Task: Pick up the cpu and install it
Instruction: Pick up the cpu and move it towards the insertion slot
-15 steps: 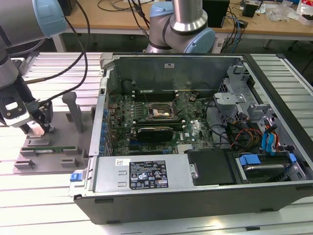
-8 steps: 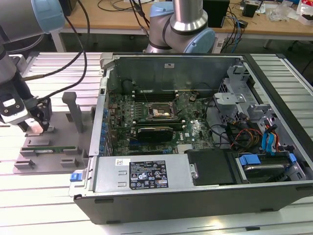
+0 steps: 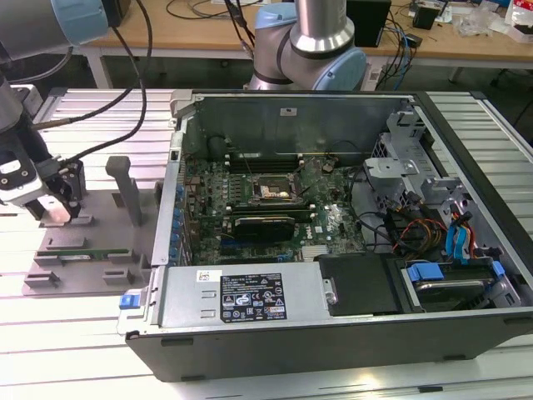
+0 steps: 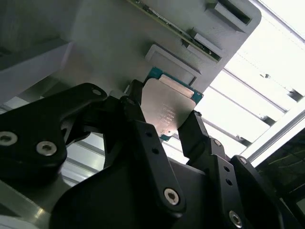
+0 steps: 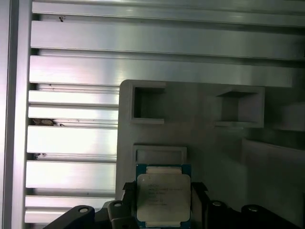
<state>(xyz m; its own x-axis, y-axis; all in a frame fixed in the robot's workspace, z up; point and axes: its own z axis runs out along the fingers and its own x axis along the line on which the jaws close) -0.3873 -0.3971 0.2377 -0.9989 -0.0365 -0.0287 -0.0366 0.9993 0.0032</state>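
The cpu (image 4: 167, 107) (image 5: 163, 198) is a flat square chip with a silver metal top and a thin green rim. It sits between my black fingers (image 4: 143, 133), which press on two of its opposite edges. My gripper (image 4: 166, 113) (image 5: 163, 192) is shut on it, just above a grey fixture plate (image 5: 200, 129). In the exterior view my gripper (image 3: 57, 208) hangs over that fixture plate (image 3: 100, 221) at the view's left, outside the computer case. The motherboard's black cpu socket (image 3: 271, 193) with its metal frame lies open inside the case.
The open computer case (image 3: 333, 250) takes up the middle and the exterior view's right, with a power supply (image 3: 250, 296), drive cage and cables. A long green memory stick (image 3: 87, 252) lies on the fixture. A grey upright post (image 3: 127, 187) stands between my gripper and the case wall.
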